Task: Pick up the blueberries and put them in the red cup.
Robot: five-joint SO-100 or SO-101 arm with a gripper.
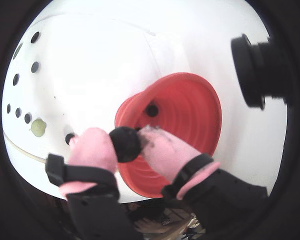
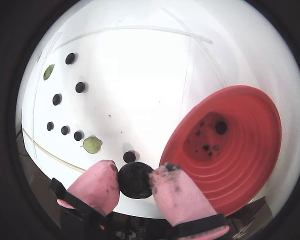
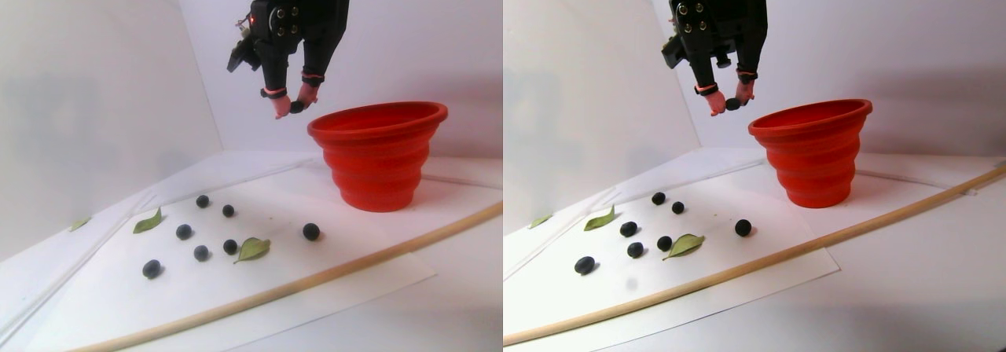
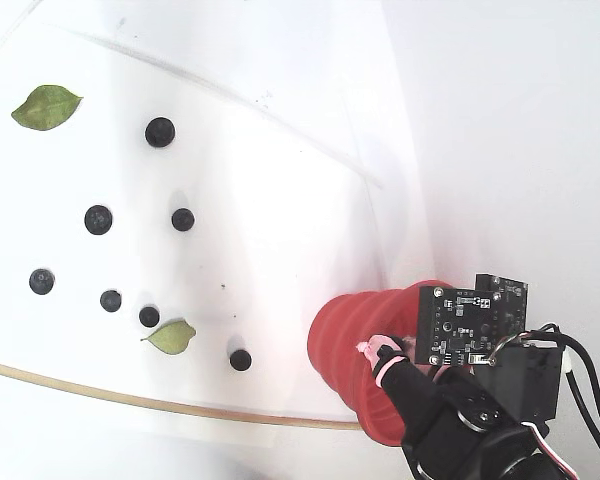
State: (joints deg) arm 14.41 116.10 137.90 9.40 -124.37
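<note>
My gripper (image 1: pixel 125 143) has pink-padded fingers (image 1: pixel 92 150) and is shut on one dark blueberry (image 2: pixel 135 180). In the stereo pair view the gripper (image 3: pixel 292 107) hangs high, just left of the rim of the red cup (image 3: pixel 377 159) and slightly above it. In both wrist views the held berry sits by the left rim of the red cup (image 2: pixel 240 150). One berry (image 2: pixel 221 127) lies on the stained cup floor. Several more blueberries (image 4: pixel 160 131) lie scattered on the white sheet, left of the cup (image 4: pixel 345 345) in the fixed view.
Green leaves (image 4: pixel 46 106) (image 4: pixel 170 337) lie among the loose berries. A thin wooden stick (image 3: pixel 330 269) runs along the sheet's front edge. A black camera module (image 1: pixel 260 70) sticks into a wrist view at the right. White walls stand behind and to the left.
</note>
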